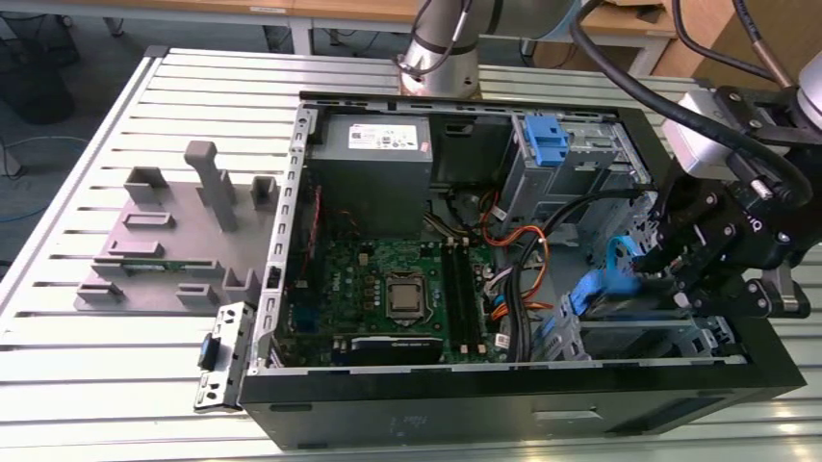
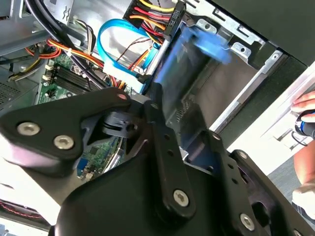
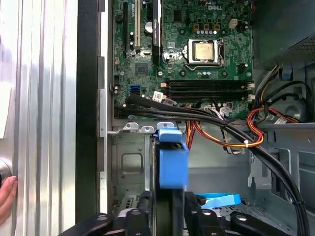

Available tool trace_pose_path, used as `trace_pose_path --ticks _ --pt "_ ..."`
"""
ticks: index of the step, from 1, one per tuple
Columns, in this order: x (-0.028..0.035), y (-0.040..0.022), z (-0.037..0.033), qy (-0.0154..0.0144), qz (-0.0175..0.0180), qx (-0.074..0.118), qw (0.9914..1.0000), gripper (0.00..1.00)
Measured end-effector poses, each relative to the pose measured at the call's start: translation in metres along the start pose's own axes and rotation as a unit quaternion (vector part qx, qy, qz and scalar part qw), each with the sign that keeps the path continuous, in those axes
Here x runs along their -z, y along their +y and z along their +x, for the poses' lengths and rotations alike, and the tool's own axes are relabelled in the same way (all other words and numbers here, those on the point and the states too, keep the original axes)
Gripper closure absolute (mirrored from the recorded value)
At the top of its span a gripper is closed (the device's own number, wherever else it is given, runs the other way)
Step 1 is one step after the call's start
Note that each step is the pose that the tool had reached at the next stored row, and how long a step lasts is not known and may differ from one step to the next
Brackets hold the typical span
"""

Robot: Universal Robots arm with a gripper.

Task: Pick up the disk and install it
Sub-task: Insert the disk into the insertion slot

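Black fingers of the gripper are clamped on the disk, which stands edge-on over the drive bay at the lower right of the exterior view. We judge it should go in square to the bay walls, keeping clear of the black cables just beside.

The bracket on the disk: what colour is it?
Blue. The bracket shows best in the first wrist view.
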State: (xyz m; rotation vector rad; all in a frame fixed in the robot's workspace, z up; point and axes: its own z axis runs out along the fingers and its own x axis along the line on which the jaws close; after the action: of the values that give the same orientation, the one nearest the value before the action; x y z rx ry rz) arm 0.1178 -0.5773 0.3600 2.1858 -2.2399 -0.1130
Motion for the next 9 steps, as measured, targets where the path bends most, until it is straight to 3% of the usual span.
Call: trace_pose_path --ticks 1,5,9 --pt "0.0001 0.0 0.0 0.0001 0.0 0.0 1.0 0.58" --pt "-0.0006 0.0002 0.0 -0.0002 0.0002 0.0 1.0 0.58" --pt "-0.0046 0.0019 -0.0001 -0.0021 0.0031 0.001 0.99999 0.58"
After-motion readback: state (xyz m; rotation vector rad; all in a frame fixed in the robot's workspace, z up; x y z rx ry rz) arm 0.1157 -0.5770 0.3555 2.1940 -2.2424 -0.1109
